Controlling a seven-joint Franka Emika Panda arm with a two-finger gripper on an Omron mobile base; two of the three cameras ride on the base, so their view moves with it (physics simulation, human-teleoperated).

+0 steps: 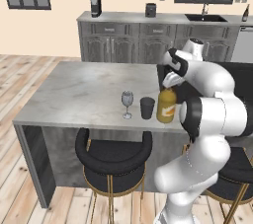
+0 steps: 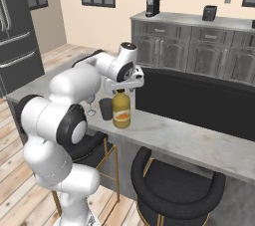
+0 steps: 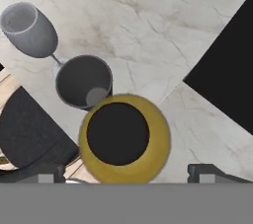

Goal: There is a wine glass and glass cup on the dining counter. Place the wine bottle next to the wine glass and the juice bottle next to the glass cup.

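The juice bottle (image 1: 166, 107) (image 2: 121, 112) (image 3: 124, 138) stands upright near the front edge of the dining counter (image 1: 84, 94) (image 2: 199, 143). It is right beside the dark glass cup (image 1: 147, 108) (image 2: 105, 108) (image 3: 83, 81). The clear wine glass (image 1: 127, 101) (image 3: 29, 30) stands on the cup's other side. My gripper (image 1: 168, 86) (image 2: 121, 90) (image 3: 126, 173) hangs straight over the bottle's dark cap, open, with its fingertips (image 3: 207, 171) spread wide to either side and nothing gripped. The wine bottle (image 1: 245, 13) stands far off on the back counter by the sink.
The black cooktop (image 2: 199, 103) (image 3: 232, 70) lies just behind the bottle. Two black stools (image 1: 113, 156) (image 2: 174, 185) sit under the counter's front edge. A coffee machine (image 1: 96, 6) and a toaster (image 1: 150, 10) are on the back counter.
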